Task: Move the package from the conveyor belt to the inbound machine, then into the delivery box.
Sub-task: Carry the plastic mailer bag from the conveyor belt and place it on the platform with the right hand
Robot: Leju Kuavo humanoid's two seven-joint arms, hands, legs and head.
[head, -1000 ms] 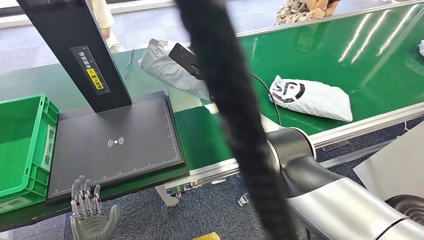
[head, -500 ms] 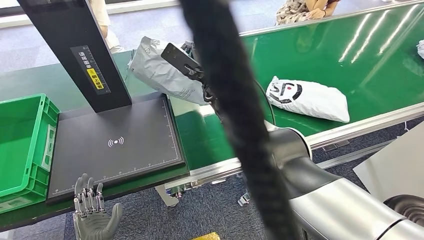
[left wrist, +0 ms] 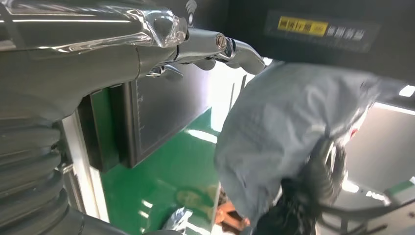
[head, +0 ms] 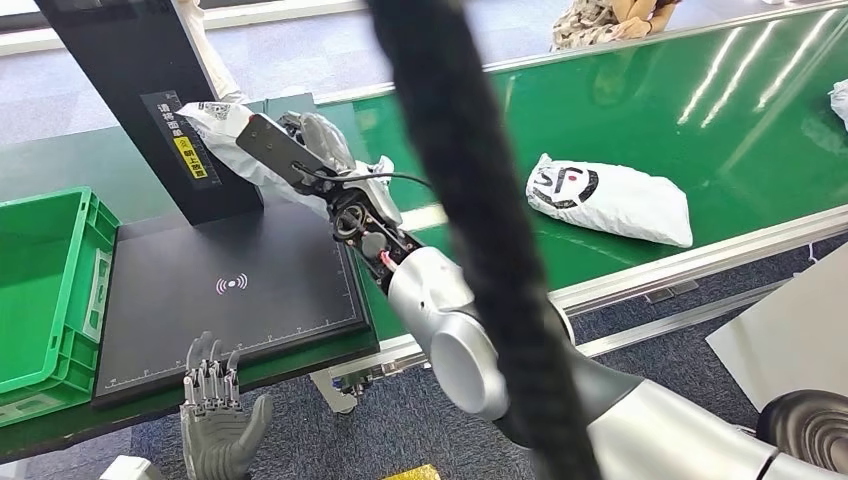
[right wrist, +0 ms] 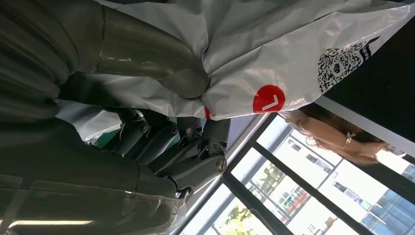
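My right hand (head: 322, 143) grips a grey-white plastic package (head: 222, 128) and holds it in the air over the back edge of the black scanner plate (head: 230, 285), close to the black post (head: 150, 100). In the right wrist view the thumb (right wrist: 151, 54) presses into the package (right wrist: 274, 44), which bears a red dot and a QR code. My left hand (head: 215, 425) hangs open below the plate's front edge, fingers apart. From the left wrist, its fingertips (left wrist: 230, 48) show with the package (left wrist: 293, 137) hanging beyond them.
A green delivery box (head: 45, 290) stands left of the plate. A second white package (head: 612, 200) with a black mark lies on the green conveyor belt (head: 720, 110). A person (head: 610, 18) sits behind the belt, and another person (head: 205, 35) stands behind the post.
My right hand has carried the package leftward from above the belt to above the back of the scanner plate. My left hand has drifted slightly right. The second package has moved a little left on the belt.
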